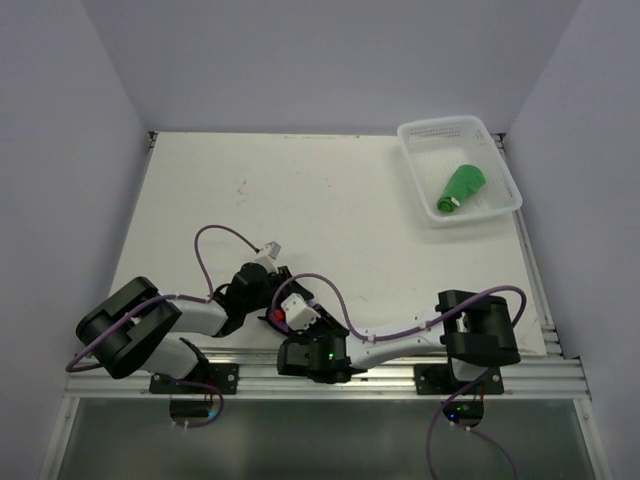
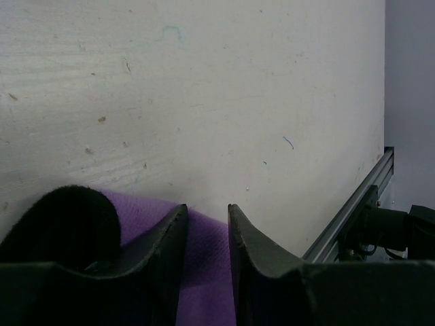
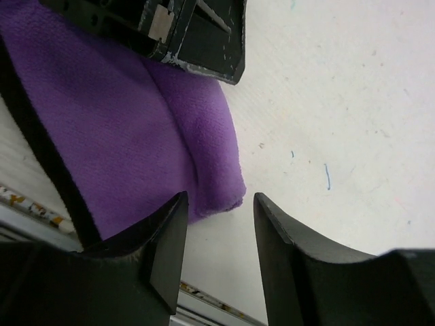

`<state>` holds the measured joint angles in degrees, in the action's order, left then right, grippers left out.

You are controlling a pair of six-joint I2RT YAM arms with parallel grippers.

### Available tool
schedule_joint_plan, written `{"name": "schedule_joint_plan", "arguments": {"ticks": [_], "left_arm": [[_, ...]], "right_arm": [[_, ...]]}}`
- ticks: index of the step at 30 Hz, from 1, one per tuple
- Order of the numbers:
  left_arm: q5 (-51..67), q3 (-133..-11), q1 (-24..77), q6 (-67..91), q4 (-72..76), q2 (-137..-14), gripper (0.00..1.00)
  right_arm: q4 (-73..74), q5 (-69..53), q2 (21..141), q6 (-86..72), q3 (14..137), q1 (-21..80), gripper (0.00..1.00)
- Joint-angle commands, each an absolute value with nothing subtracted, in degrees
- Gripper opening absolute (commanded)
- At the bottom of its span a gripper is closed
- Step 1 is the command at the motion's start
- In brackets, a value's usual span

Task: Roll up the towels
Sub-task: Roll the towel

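Purple towel (image 3: pixel 122 115) in low left pincer (image 2: pixel 206 210)

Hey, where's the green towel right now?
In the top view the green towel lies rolled inside the white basket, at the far right corner of the table.

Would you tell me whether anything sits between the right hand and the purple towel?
Nothing visible does: the right hand stands open right at a corner of the purple towel; the left hand grips it farther along.
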<state>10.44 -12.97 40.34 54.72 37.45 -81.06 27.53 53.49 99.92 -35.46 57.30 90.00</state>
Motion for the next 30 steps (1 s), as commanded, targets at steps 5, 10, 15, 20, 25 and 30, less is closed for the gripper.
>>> {"name": "schedule_joint_plan", "arguments": {"ticks": [5, 10, 15, 20, 25, 30], "left_arm": [[7.2, -11.0, 40.7, 52.6, 30.4, -83.0, 0.35], [7.3, -11.2, 40.8, 52.6, 30.4, -83.0, 0.35], [7.2, -10.8, 40.8, 52.5, 30.3, -82.7, 0.35], [7.0, -10.4, 40.8, 52.5, 30.1, -81.8, 0.35], [7.0, -10.2, 40.7, 52.5, 30.1, -81.8, 0.35], [7.5, -10.1, 40.8, 52.5, 30.1, -81.5, 0.35]], "right_arm": [[13.9, 41.1, 81.3, -35.1, 49.1, 88.3, 0.47], [9.4, 22.3, 73.0, -37.2, 43.2, 77.2, 0.47], [6.7, 7.7, 72.2, -42.2, 39.8, 66.0, 0.47], [4.8, 1.3, 75.9, -45.2, 38.1, 60.3, 0.47], [1.9, -1.5, 80.6, -47.0, 37.0, 58.9, 0.46], [0.5, -2.0, 84.0, -46.9, 35.6, 58.8, 0.43]]}}
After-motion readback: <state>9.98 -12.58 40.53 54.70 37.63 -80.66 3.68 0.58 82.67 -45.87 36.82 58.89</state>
